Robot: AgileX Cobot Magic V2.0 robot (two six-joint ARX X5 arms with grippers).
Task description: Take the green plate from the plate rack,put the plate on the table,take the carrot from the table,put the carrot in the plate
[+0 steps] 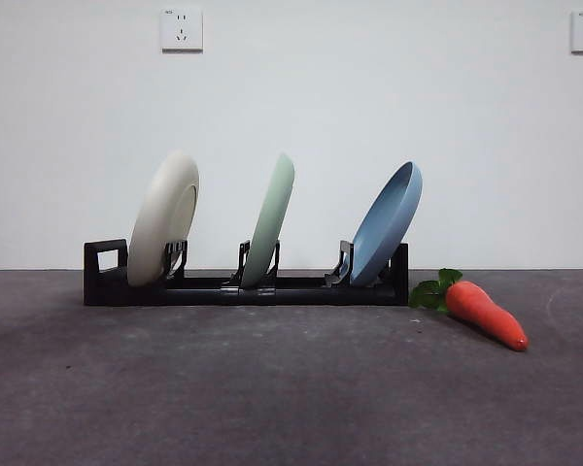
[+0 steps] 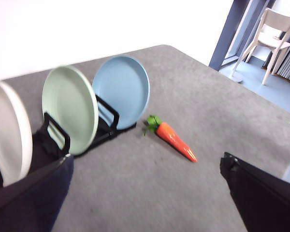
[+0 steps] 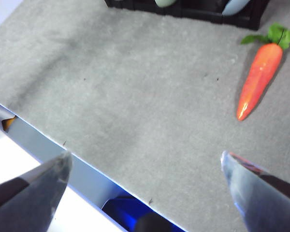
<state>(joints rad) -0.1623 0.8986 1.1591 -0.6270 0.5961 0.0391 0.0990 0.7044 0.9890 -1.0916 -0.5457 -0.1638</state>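
**Green plate racked, both arms clear**

Green plate (image 1: 270, 221) stands tilted in the middle slot of the plate rack (image 1: 245, 289), between cream plate (image 1: 163, 217) and blue plate (image 1: 386, 223). Looks stiff, light, smooth; best pinched at the upper rim. Carrot (image 1: 484, 311) lies on the table (image 1: 272, 388) beside the rack's blue-plate end. Left gripper (image 2: 145, 193) and right gripper (image 3: 145, 179) hover spread wide, holding nothing.
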